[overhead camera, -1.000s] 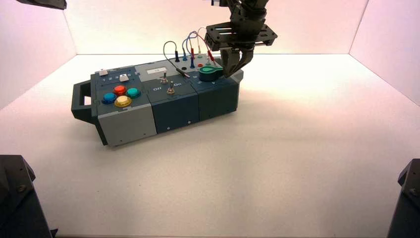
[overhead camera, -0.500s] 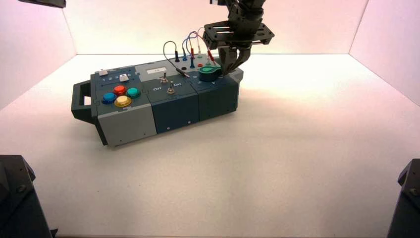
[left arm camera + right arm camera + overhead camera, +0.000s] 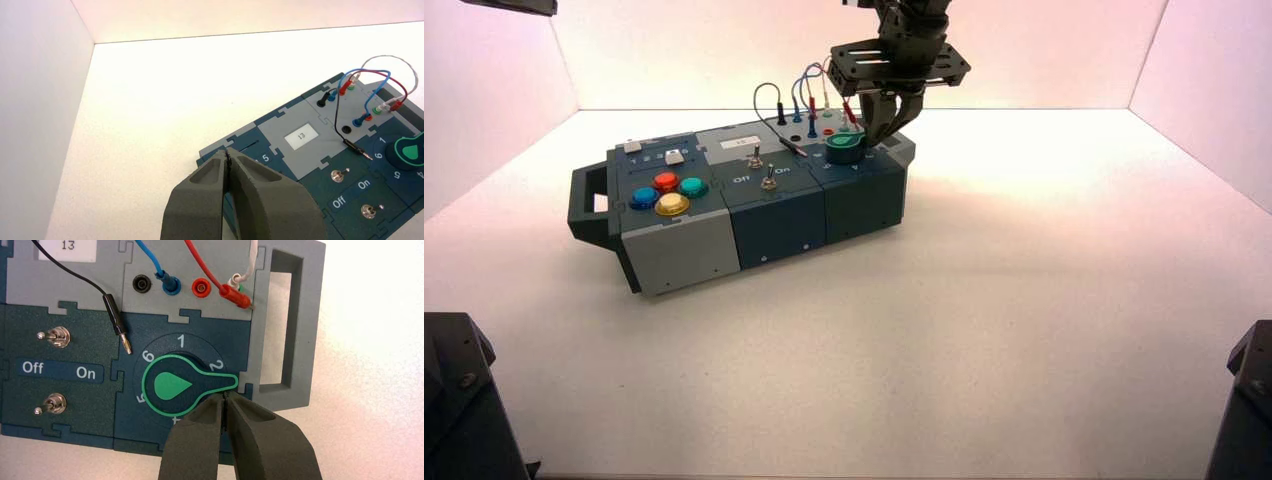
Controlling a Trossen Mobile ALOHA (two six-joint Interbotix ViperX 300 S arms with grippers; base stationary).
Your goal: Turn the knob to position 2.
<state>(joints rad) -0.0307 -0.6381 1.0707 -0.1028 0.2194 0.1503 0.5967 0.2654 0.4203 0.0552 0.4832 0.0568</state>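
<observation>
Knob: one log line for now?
knob | pointer just past 2 | right gripper shut beside lobe | left gripper idle above box

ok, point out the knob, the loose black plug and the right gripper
knob [image 3: 172, 385]: right wrist view, on its teardrop inlay
black plug [image 3: 115, 315]: right wrist view, on its sleeve
right gripper [image 3: 224, 396]: right wrist view, between its fingertips
</observation>
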